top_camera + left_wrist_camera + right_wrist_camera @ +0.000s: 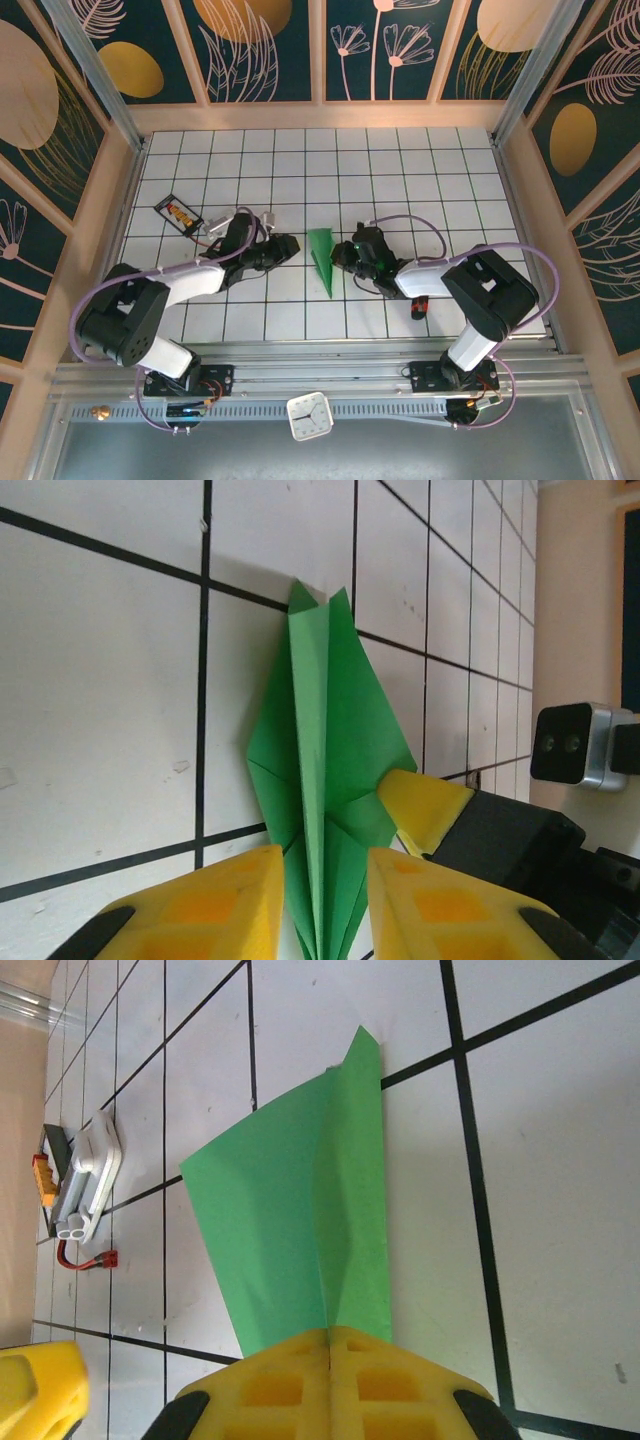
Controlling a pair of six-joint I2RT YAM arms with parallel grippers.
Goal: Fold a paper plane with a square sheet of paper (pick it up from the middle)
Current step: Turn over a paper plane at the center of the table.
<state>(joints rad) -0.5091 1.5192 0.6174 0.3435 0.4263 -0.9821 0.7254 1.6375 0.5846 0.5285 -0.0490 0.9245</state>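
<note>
A slim green paper plane (322, 258) lies near the middle of the gridded table (400, 160), a little toward the near edge, its tip pointing at that edge. The right gripper (330, 1345) has its yellow fingers pressed together on the plane's right side. The left gripper (320, 900) stands with its fingers apart, off to the left of the plane.

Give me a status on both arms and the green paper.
Right gripper shut on paper plane. Left gripper open, off to the left of the plane. Black packet off left, apart from it.
</note>
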